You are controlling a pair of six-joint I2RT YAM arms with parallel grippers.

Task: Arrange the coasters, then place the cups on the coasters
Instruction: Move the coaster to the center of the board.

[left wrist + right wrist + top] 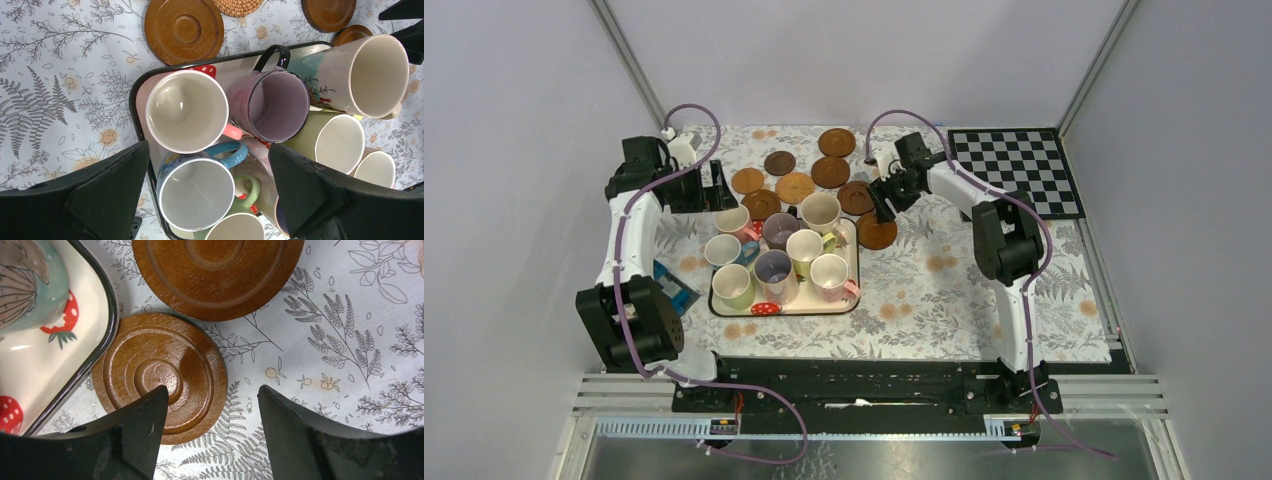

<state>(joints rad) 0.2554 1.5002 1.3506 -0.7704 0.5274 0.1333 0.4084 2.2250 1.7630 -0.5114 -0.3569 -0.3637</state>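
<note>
Several cups stand packed on the strawberry-print tray (856,262). Among them are a cream cup with a pink handle (186,110), a blue-handled white cup (197,192), a purple cup (277,105) and a taller patterned cup (370,75). My left gripper (208,154) hangs open above the tray's back-left cups and holds nothing. Several brown coasters lie scattered behind the tray, such as one (830,172) and a woven one (795,187). My right gripper (212,390) is open over the right rim of a coaster (150,365) that touches the tray's corner.
A black-and-white checkerboard mat (1019,170) lies at the back right. A second, similar-sized coaster (217,275) sits just beyond the one under my right gripper. A small blue object (674,285) lies left of the tray, by the left arm. Floral cloth covers the table.
</note>
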